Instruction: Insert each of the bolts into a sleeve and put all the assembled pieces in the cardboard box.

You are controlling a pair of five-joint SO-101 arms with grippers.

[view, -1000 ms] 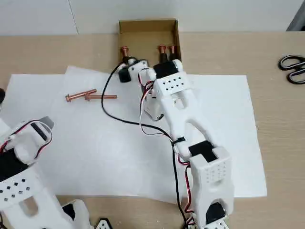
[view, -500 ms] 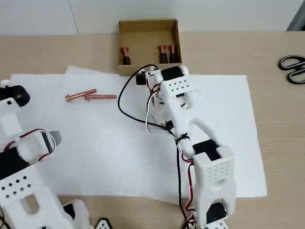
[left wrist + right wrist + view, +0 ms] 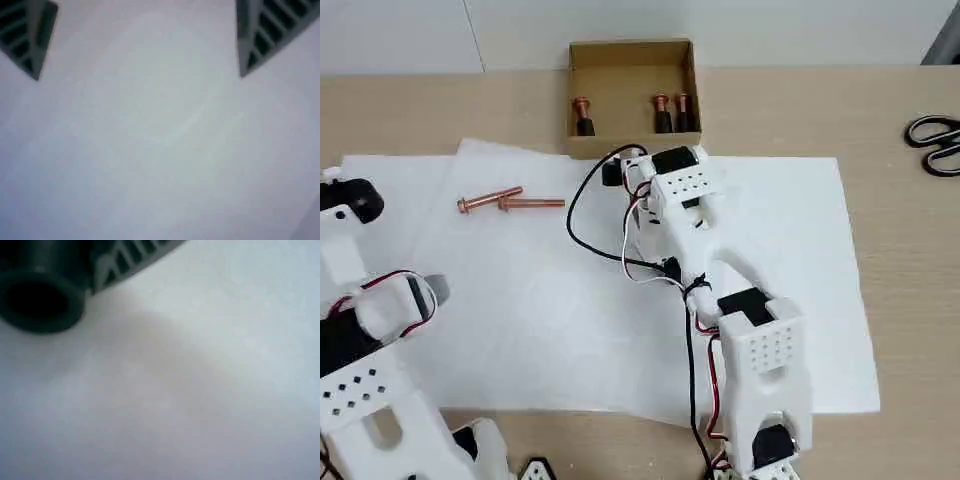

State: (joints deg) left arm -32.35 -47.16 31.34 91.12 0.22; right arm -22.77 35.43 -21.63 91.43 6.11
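Our left claw point(image 3: 139, 74) is spread wide. Its ribbed fingers point(image 3: 30, 35) sit in the two upper corners of the left wrist view, with nothing between them but white paper point(image 3: 160, 150). Our right claw point(image 3: 623, 166) is at the centre of the high view, just below the box point(image 3: 692, 90), and we cannot tell whether it is wide or closed. A dark hollow tube point(image 3: 40, 300) looms at the upper left of the right wrist view. It may be a sleeve, but we cannot tell whether it is gripped.

Farther out, two bolts point(image 3: 490, 198) lie on the paper left of centre in the high view. Their heads point left and their ends meet or overlap. The box, at top centre, holds three assembled pieces point(image 3: 662, 112) lying down, one at its left and two side by side at its right.

We judge the step in hand to be fetching one of the loose bolts. To do it well, we should:

- come down square across one shank, away from where the two bolts meet, so the other is not dragged along;
- keep the jaws wide until they straddle the shank, because a thin round bolt may roll;
- avoid pinching the paper, which may bunch;
- grip near the head, so the plain end stays free for a sleeve;
- watch the black cable point(image 3: 570, 220) looping off the right arm toward the bolts.
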